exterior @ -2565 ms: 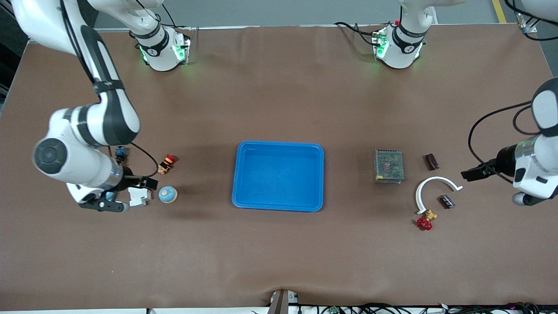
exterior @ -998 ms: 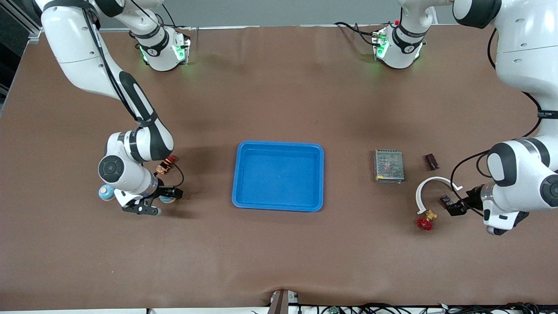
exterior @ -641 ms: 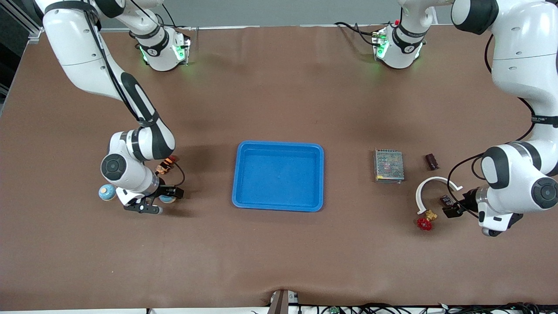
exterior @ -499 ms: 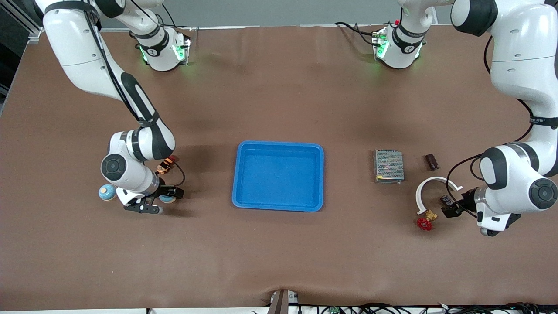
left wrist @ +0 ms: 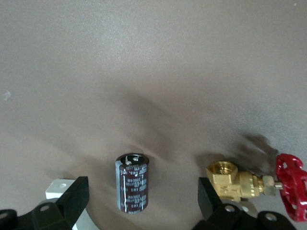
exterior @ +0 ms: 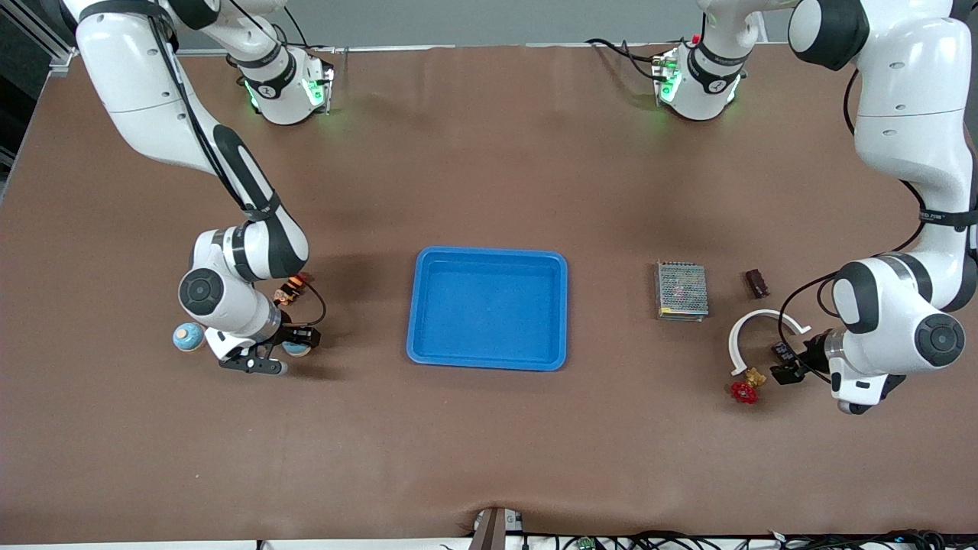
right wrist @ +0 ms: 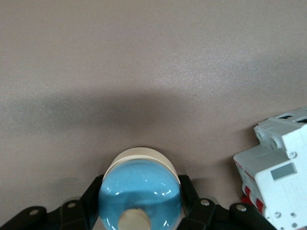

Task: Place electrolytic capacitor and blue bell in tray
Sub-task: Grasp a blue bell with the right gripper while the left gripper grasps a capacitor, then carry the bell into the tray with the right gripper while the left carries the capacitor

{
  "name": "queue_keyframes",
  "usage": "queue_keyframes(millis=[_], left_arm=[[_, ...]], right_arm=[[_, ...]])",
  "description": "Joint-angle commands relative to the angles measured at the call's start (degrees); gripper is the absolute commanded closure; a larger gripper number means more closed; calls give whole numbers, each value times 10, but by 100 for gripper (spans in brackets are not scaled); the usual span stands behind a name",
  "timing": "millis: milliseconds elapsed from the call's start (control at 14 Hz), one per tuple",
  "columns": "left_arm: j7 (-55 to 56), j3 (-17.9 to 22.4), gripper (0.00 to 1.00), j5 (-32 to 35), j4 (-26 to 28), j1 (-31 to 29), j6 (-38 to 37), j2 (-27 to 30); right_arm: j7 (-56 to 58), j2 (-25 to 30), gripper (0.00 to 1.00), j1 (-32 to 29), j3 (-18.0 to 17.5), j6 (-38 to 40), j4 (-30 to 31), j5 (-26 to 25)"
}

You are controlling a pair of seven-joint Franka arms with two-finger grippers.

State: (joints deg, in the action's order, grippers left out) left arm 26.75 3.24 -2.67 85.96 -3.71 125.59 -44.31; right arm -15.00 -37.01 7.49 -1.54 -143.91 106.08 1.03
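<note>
The blue bell, glossy blue with a cream base and knob, stands on the table toward the right arm's end. My right gripper is shut on it, a black finger pressed on each side, low at the table. The electrolytic capacitor, a dark brown cylinder, lies on the table toward the left arm's end. My left gripper is open and low, one finger on each side of the capacitor without touching it. The bright-blue tray sits mid-table with nothing in it.
A white circuit breaker lies beside the bell. A small orange, black and red toy figure and a second blue ball-shaped thing are close by. A brass valve with a red handle, a white arc, a grey mesh box and a dark block surround the capacitor.
Both arms swung in from the table's ends and came down. The right gripper closed around the blue bell. The left gripper crept in low over the capacitor.
</note>
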Motion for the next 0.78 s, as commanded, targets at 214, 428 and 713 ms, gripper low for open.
queue_keyframes(millis=[214,428,713], left_arm=[[9,-1,0,-8,11,-2,16,-4],[9,-1,0,-8,13,-2,21,-9],[9,-1,0,-8,23,-3,32,-10]], right_arm=[[-83,48,100,63,0,84,-24,-3],[-207,46,100,133,2,111,-54,-4],[-271,6,100,158,0,110,-109,6]])
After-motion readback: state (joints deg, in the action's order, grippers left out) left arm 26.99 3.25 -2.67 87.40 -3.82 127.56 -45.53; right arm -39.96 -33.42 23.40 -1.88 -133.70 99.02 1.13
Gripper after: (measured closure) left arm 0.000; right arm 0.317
